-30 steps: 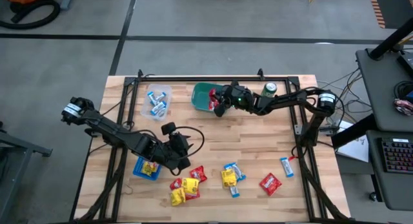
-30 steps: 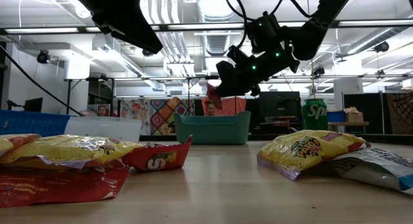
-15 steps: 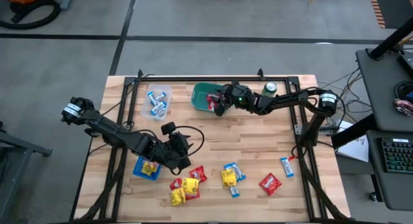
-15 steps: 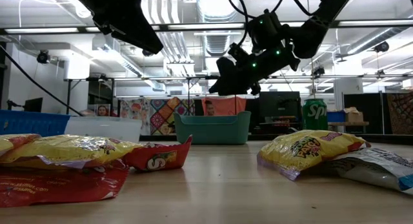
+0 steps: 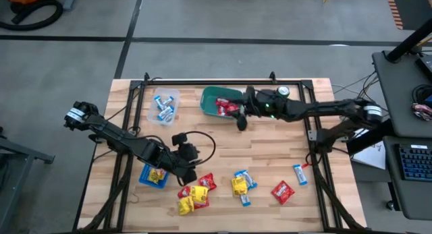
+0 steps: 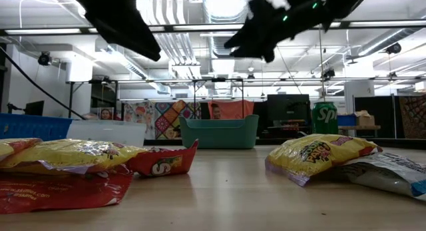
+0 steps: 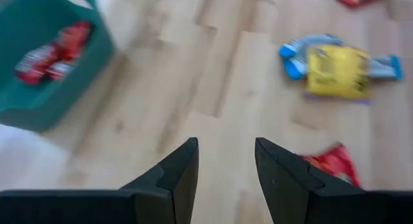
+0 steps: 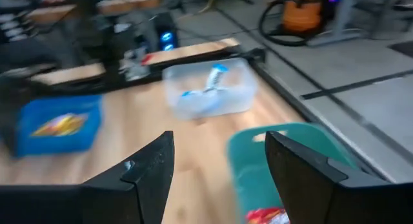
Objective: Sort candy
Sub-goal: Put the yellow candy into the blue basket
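Beside the green bin (image 5: pixel 214 101), our right fingers (image 5: pixel 242 119) stand wide apart and empty, red candy (image 5: pixel 225 107) lying in it; our left fingers (image 5: pixel 187 172) are parted, holding nothing, well above bare table behind the mixed candy pile (image 5: pixel 194 193) near the front of the surface (image 5: pixel 270 153); packets overlap there, so we could probably pinch two colours together and drop one in the wrong bin.

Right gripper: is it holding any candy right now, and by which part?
Nothing. The right gripper is open and empty beside the green bin; red packets lie inside.
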You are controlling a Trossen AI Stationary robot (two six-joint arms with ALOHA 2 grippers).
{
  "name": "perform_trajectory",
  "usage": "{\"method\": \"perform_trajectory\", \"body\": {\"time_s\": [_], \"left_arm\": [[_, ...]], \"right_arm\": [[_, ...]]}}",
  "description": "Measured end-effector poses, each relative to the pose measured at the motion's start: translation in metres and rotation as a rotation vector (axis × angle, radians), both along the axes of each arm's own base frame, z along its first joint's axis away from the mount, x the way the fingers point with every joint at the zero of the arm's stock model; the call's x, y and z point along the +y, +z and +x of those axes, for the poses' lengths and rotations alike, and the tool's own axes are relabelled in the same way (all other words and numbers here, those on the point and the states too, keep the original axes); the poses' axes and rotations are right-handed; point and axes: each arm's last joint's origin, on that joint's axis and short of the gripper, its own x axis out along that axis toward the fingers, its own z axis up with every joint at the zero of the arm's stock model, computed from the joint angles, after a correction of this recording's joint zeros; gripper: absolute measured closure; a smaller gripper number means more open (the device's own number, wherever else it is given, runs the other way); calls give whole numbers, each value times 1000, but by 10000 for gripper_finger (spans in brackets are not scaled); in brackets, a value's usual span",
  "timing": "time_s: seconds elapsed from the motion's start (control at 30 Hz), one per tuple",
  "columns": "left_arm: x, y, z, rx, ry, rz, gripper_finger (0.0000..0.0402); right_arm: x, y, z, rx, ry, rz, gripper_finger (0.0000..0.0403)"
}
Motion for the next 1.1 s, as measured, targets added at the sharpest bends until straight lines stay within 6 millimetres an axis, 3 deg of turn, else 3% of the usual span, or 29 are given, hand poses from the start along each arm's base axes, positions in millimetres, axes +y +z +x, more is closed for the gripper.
{"method": "perform_trajectory", "body": {"time_s": [0.2, 0.37, 0.57, 0.77, 1.1], "left_arm": [[-4, -3, 2, 19, -46, -50, 265], [-13, -14, 7, 82, -139, -161, 265], [-30, -35, 15, 148, -227, -278, 265], [-49, -53, 21, 200, -261, -286, 265], [-74, -64, 29, 237, -297, -272, 265]], "right_arm": [[49, 10, -14, 80, 132, 26, 172], [90, 2, -18, 175, 180, 35, 172], [125, -4, -26, 230, 192, 54, 172], [146, -4, -31, 226, 235, 73, 172], [160, -6, -37, 254, 267, 91, 172]]}}
